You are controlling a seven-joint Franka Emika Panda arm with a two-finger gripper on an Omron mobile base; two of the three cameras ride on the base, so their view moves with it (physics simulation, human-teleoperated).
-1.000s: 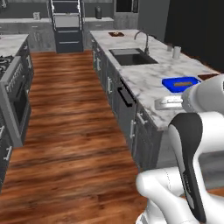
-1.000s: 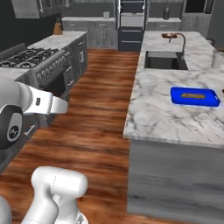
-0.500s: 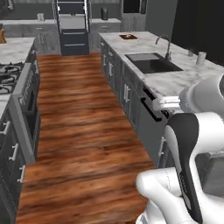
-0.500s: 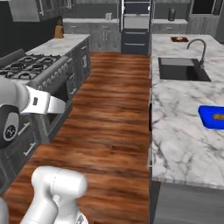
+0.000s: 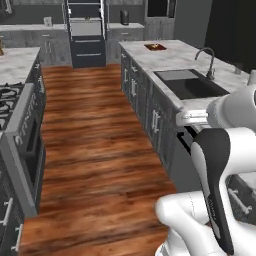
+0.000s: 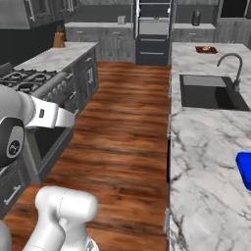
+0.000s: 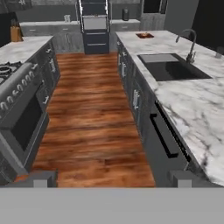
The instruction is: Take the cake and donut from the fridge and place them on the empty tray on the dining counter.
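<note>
my tool [image 7: 109, 181] is wide open and empty, so i should drive on to find the fridge, keeping the bench [image 7: 192, 103] to its right.

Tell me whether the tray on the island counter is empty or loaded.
Loaded: the tray on the counter has something on it, but it sits too far away to tell what.

One marble-topped dining counter [image 6: 206, 147], one sink [image 6: 208, 91], one tap [image 6: 234, 68]. One brown tray [image 6: 206, 49], one blue tray [image 6: 244, 169], one stove [image 7: 19, 98], one knife block [image 6: 59, 40].
</note>
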